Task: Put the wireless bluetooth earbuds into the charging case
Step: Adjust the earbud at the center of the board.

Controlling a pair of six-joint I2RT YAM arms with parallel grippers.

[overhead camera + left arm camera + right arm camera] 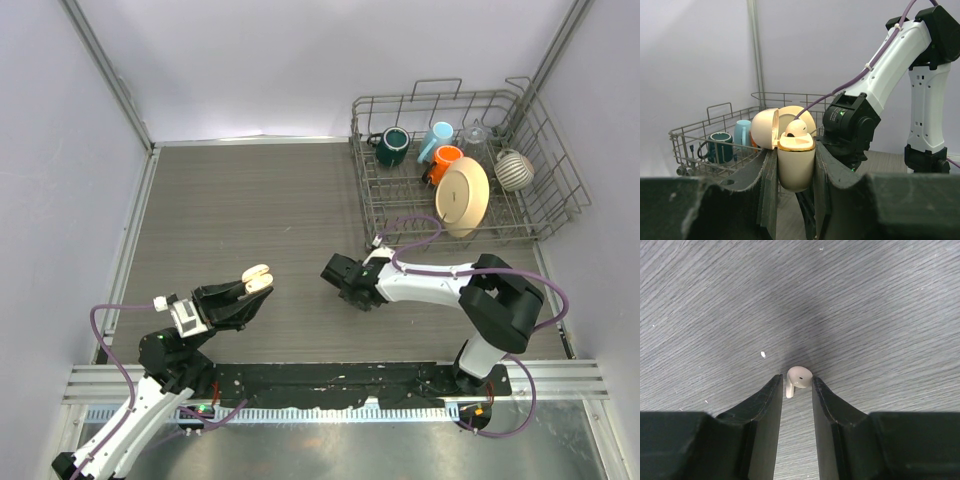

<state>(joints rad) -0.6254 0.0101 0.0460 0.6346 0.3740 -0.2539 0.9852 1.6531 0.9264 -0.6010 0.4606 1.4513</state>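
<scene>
Cream case (796,170), earbud (796,128) inside: left wrist | second earbud (799,375): right wrist

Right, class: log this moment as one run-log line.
left pincer: shut on charging case, lid open | seated earbud: in case | right pincer: part open around loose earbud at table | pending: insert it

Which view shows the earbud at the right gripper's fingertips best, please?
Right wrist: the earbud lies close-up between the jaws. Top external hides it behind the right gripper; left wrist misses it.
</scene>
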